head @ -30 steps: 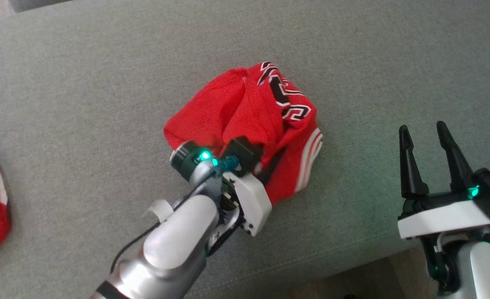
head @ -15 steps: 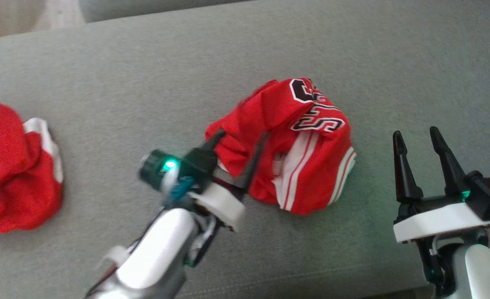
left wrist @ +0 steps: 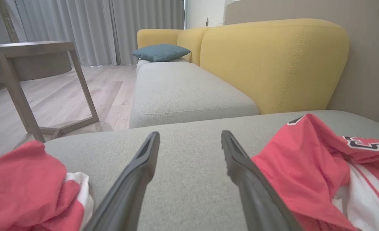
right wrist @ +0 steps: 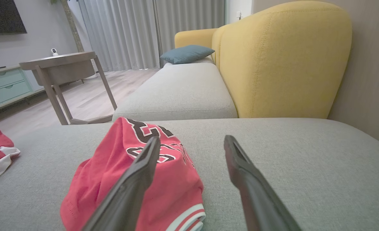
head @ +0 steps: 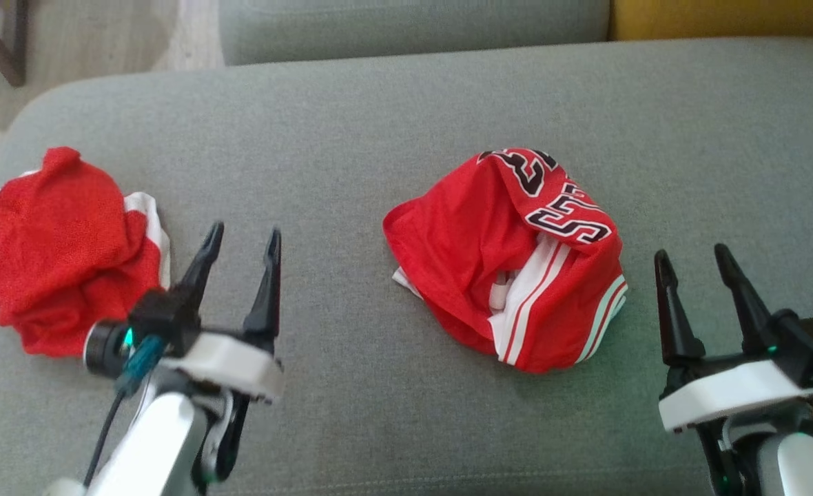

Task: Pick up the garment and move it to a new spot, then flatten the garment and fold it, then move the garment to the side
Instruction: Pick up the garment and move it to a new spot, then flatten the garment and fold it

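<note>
The garment (head: 489, 248), a red jersey with black-and-white lettering and white stripes, lies crumpled in a heap at the middle of the grey sofa seat (head: 351, 138). My left gripper (head: 245, 233) stands open and empty to the garment's left, well apart from it. My right gripper (head: 690, 253) is open and empty just right of the heap. In the left wrist view the open gripper (left wrist: 190, 134) has the garment (left wrist: 305, 160) at its right. From the right wrist, the garment (right wrist: 106, 166) lies left of and behind the open gripper (right wrist: 192, 139).
A second crumpled red and white garment (head: 62, 241) sits at the seat's left end, close to my left gripper. A yellow backrest (right wrist: 286, 61) rises behind the seat. A wooden side table (left wrist: 32, 61) stands on the floor to the left, and a teal cushion (right wrist: 186, 53) lies farther along.
My left gripper opened, let go of the garment and drew back to the left. The garment stays heaped on the seat. The head camera has shifted, showing more of the sofa.
</note>
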Tool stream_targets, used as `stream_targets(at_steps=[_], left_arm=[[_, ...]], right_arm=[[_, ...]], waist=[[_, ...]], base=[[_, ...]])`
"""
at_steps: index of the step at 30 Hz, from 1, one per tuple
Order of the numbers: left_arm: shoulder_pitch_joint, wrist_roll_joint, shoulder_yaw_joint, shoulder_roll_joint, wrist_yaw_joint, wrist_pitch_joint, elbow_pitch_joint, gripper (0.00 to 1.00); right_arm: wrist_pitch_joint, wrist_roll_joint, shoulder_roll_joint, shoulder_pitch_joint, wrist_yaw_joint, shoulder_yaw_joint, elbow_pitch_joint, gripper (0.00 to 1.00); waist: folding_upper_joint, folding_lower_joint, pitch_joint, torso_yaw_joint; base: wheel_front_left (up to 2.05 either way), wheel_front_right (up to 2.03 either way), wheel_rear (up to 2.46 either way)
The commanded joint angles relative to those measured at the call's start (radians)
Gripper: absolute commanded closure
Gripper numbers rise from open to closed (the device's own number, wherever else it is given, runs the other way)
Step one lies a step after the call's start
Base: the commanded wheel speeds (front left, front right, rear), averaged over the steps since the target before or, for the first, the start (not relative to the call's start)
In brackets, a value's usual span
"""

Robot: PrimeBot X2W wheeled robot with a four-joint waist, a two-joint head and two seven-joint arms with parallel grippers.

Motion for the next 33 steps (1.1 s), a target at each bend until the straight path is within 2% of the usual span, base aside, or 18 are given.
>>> stream_targets(at_steps=[1, 4, 8, 16, 33], left_arm=[[-0.012, -0.015, 0.052, 0.032, -0.019, -0.012, -0.038, 0.0], [0.021, -0.024, 0.069, 0.05, -0.041, -0.012, -0.044, 0.0], [0.06, -0.015, 0.07, 0.066, -0.046, -0.012, -0.046, 0.0], [0.114, -0.011, 0.051, 0.074, -0.041, -0.012, -0.055, 0.0], [0.121, -0.008, 0.049, 0.091, -0.017, -0.006, -0.073, 0.0]], right_arm=[[0.01, -0.008, -0.015, -0.007, 0.008, 0.019, -0.041, 0.0], [0.018, -0.01, -0.017, 0.011, 0.008, 0.02, -0.043, 0.0], [0.028, -0.01, -0.016, 0.042, 0.008, 0.018, -0.045, 0.0], [0.044, -0.01, -0.009, 0.083, 0.008, 0.012, -0.068, 0.0], [0.043, -0.01, -0.001, 0.082, 0.008, 0.014, -0.073, 0.0]], waist=[[-0.0001, 0.0, -0.016, 0.005], [-0.0001, 0.0, -0.036, 0.003], [-0.0001, 0.0, -0.065, -0.001], [-0.0001, 0.0, -0.1, -0.005], [-0.0001, 0.0, -0.091, -0.003]], base=[[0.0, 0.0, 0.0], [0.0, 0.0, 0.0], [0.0, 0.0, 0.0], [0.0, 0.0, 0.0], [0.0, 0.0, 0.0]])
